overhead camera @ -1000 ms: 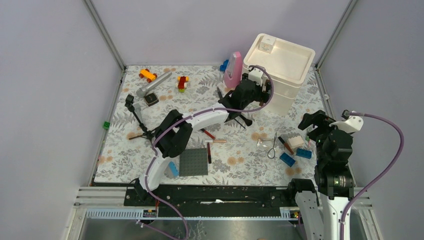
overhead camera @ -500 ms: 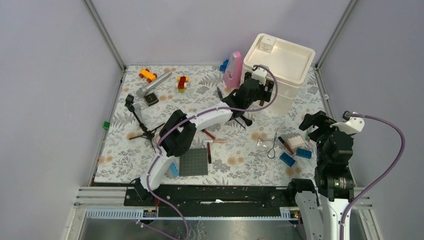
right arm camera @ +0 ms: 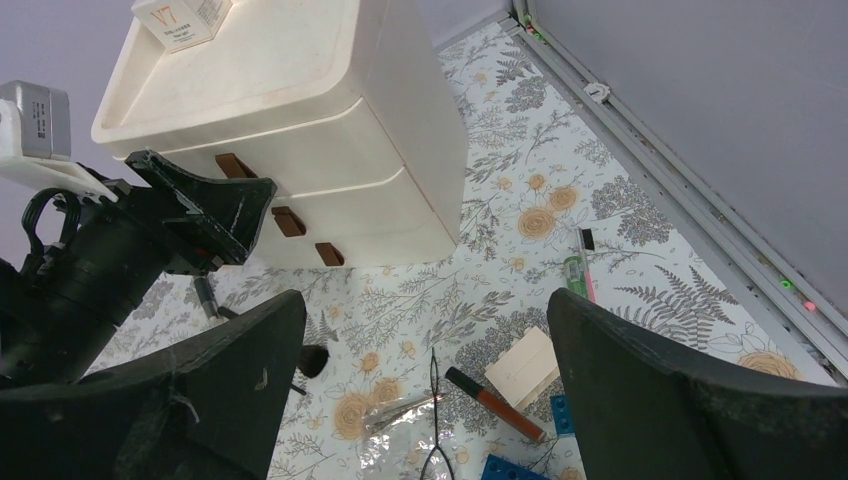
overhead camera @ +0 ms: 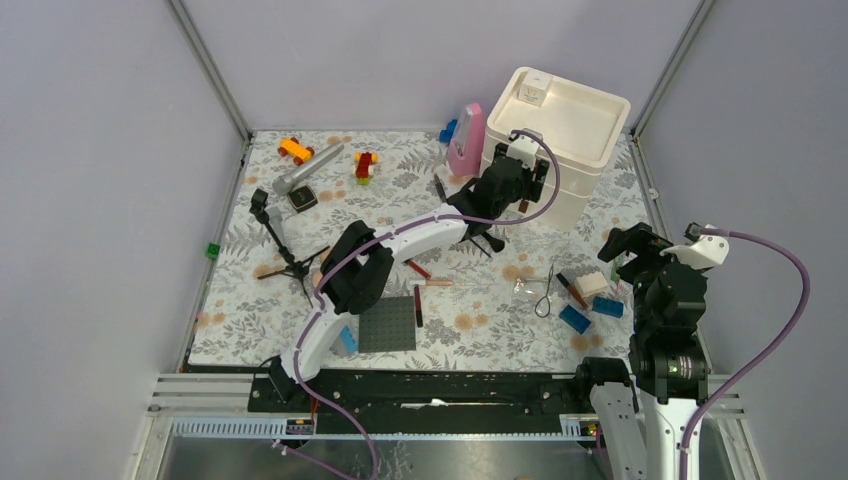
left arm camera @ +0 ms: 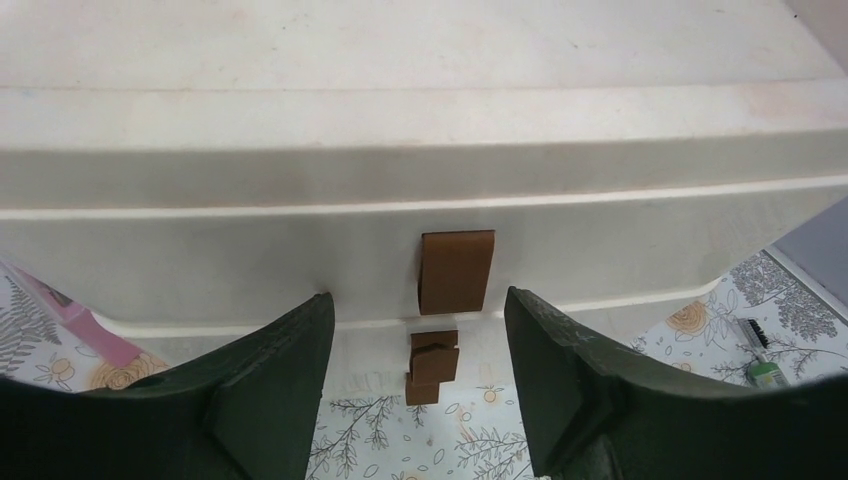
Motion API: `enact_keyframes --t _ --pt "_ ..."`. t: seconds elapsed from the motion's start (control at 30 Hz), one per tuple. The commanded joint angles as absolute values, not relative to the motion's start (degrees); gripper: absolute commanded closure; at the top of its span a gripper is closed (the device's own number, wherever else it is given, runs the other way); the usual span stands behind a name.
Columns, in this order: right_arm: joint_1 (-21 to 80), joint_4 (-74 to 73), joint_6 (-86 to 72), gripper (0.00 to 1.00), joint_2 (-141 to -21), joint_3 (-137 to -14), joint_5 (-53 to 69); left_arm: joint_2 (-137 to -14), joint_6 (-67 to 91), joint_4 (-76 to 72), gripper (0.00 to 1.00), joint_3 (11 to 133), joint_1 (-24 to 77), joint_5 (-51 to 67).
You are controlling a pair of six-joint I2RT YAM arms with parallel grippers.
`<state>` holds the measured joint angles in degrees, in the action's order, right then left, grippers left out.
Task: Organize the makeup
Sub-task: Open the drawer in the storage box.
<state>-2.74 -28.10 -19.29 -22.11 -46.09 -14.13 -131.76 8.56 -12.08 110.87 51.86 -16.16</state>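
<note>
Left fingers (left arm camera: 270, 390) are held open astride the drawer (left arm camera: 250, 260) tab (left arm camera: 456, 270), judged stiff and best pinched there; right fingers (right arm camera: 680, 390) are spread wide.

My left arm (overhead camera: 420, 232) wears white shells between black joints; my right arm (overhead camera: 668, 300) is mostly black. A lilac cable (overhead camera: 803, 285) trails from each wrist. My left tool (left arm camera: 418, 300) and right tool (right arm camera: 425, 300) have dark, scuffed wedge fingers (left arm camera: 270, 390).
</note>
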Motion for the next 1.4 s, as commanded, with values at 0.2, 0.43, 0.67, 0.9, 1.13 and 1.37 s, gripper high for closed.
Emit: enact_keyframes --t 0.2,0.43,0.67,0.9,1.13,1.37 --pt "-2.6 -27.8 -18.3 0.02 -21.9 -45.9 -15.6 -132.0 7.1 -14.1 0.44 114.2 52.2 -17.0" --pt "-2.6 -27.7 -18.2 0.02 -22.1 -45.7 -15.1 -131.3 6.7 -14.2 0.64 113.6 52.4 -16.4" --pt "-2.6 -27.7 -18.0 0.02 -22.1 -45.5 -15.0 -130.2 5.9 -14.6 0.77 112.3 52.4 -16.1" --pt "-2.6 -27.7 -18.2 0.02 -21.8 -45.0 -14.9 -127.8 4.6 -15.7 0.86 109.1 52.9 -16.4" --pt "-2.6 -27.7 -17.9 0.01 -21.9 -45.2 -15.1 -125.4 2.1 -16.9 1.00 105.8 54.0 -17.1" --pt "-2.6 -27.9 -18.3 0.02 -21.5 -44.9 -14.8 -122.8 0.6 -18.1 1.00 101.8 55.0 -18.3"
